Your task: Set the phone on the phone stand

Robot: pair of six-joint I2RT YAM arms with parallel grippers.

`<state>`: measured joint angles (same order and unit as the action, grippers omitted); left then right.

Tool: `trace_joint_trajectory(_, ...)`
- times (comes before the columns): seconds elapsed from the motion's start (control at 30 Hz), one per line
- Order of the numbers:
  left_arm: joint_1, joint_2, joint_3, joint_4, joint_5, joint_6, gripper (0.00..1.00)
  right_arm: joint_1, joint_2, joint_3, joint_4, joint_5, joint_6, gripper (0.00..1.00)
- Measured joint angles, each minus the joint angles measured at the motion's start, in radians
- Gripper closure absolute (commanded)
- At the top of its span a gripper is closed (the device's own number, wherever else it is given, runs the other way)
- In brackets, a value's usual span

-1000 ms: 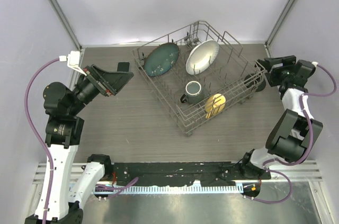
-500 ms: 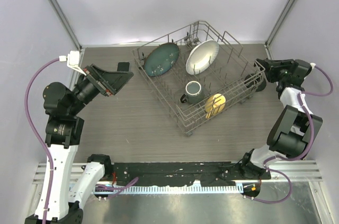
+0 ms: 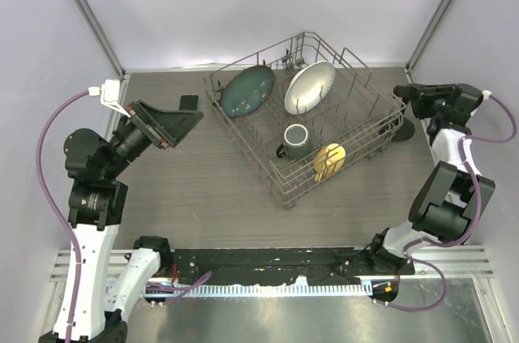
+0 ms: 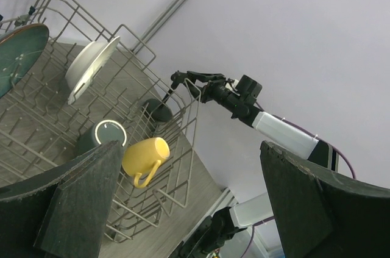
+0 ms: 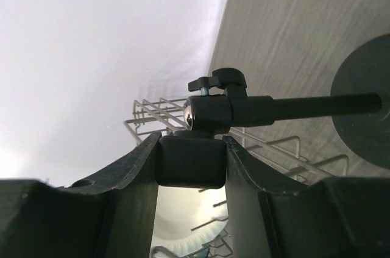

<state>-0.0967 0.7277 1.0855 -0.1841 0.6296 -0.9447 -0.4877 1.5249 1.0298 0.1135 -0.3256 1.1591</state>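
Note:
The phone stand has a round disc base on the table at the rack's right corner, and a thin rod up to a blocky head. My right gripper is shut on that head, one finger on each side of it. In the left wrist view, the right gripper holds the stand beyond the rack. A small flat black shape, apparently the phone, lies on the table at back left. My left gripper hovers just in front of it, wide open and holding nothing.
A wire dish rack fills the table's middle. It holds a teal plate, a white plate, a dark mug and a yellow mug. Pale walls close in on the left, right and back.
My right gripper has closed on the stand's head and shifted a little right and back, and the stand's base has moved right with it. The left arm has barely moved.

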Motion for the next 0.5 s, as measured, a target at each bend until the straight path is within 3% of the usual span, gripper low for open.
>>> trace_joint_trajectory(0.3,0.0,-0.017,0.001,0.0,0.0,-0.018,0.0,0.031,0.003,0.286,-0.043,0.039,-0.041,0.99)
trace_joint_trajectory(0.5,0.0,-0.026,0.008,-0.011,-0.001,-0.02,0.0,0.191,0.007,0.541,-0.048,0.077,-0.14,0.99)
